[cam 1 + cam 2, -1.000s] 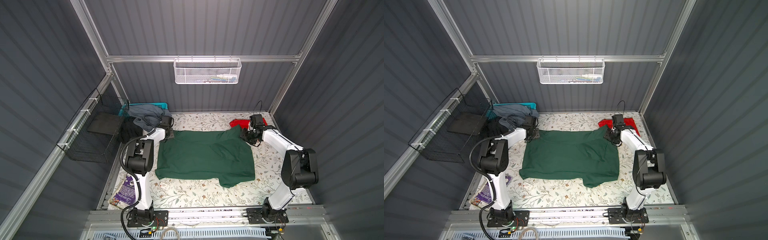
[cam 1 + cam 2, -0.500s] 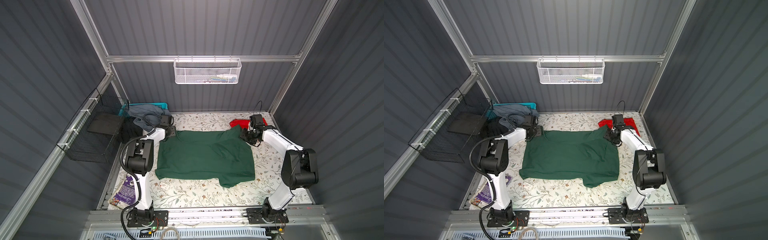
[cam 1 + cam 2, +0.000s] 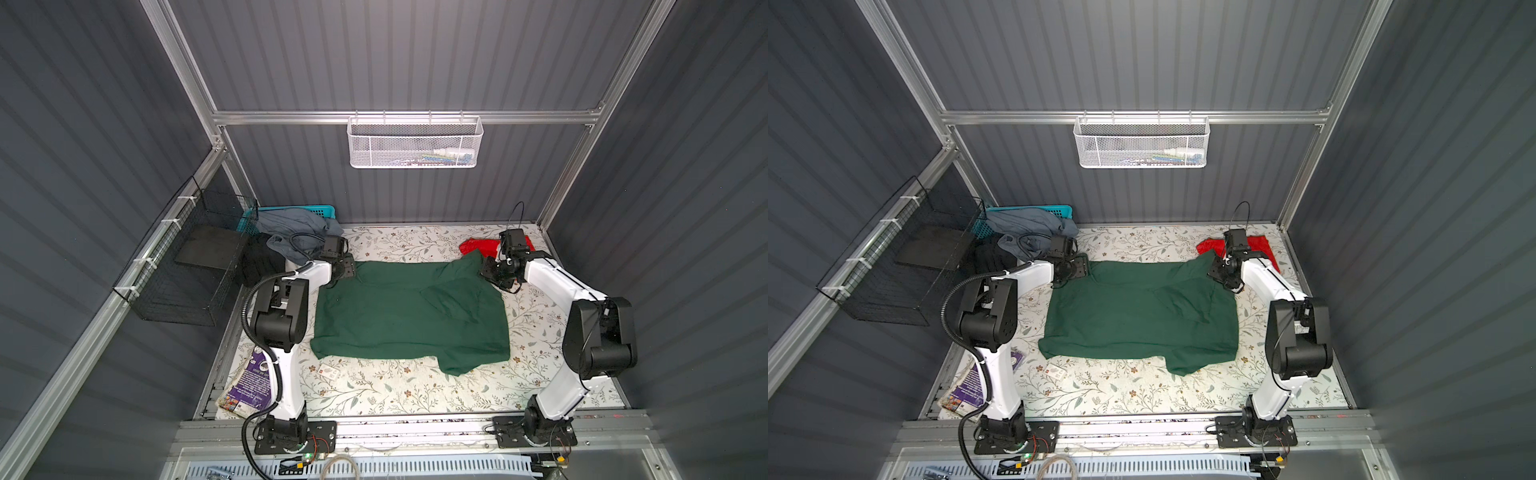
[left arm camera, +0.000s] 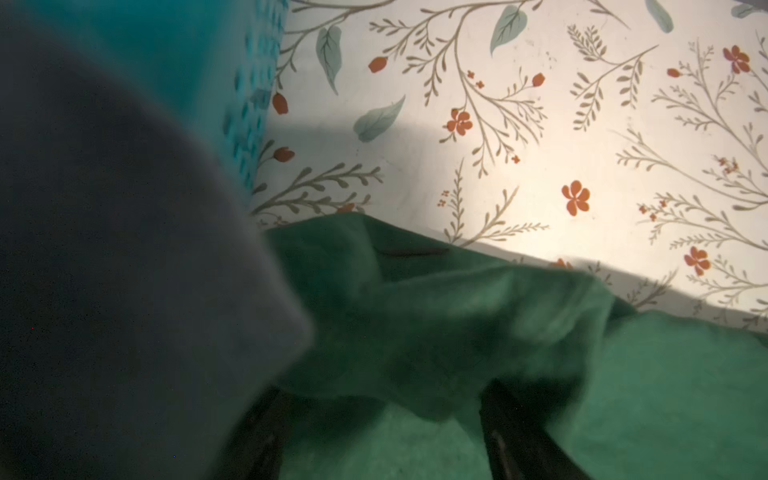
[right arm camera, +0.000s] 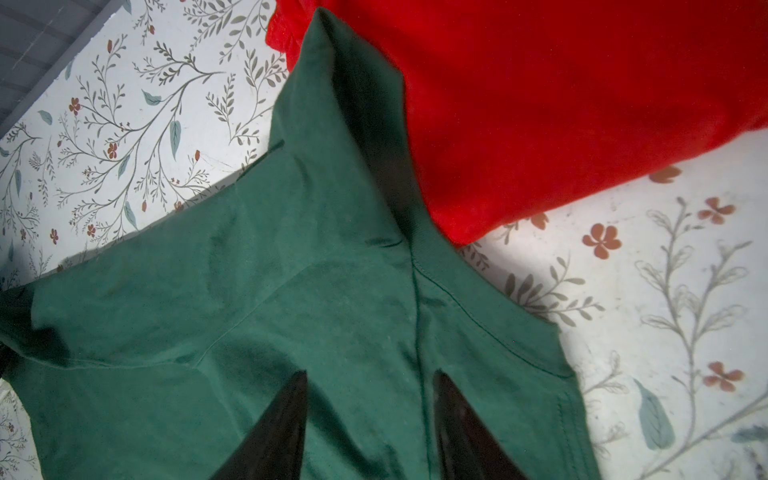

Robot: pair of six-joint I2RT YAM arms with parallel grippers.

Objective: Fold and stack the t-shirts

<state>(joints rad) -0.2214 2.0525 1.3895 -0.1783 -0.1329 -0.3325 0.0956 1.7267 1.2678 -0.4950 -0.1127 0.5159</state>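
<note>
In both top views the dark green t-shirt lies spread across the middle of the frame. The left gripper sits at its upper-left corner and the right gripper at its upper-right corner. There the cloth rises in a peak against the red t-shirt, which is bunched at the upper right.

In the left wrist view the fingers stand wide apart, released, with a blurred hump of green cloth across their tips. In the right wrist view the fingers are also parted, with flat green cloth between them and nothing clamped.

Both arms reach from the lower edge of the frame, elbows raised and forearms angled inward. The counter has a floral print. A teal basket holding grey cloth sits at the upper left, and grey ribbed walls enclose the cell.
</note>
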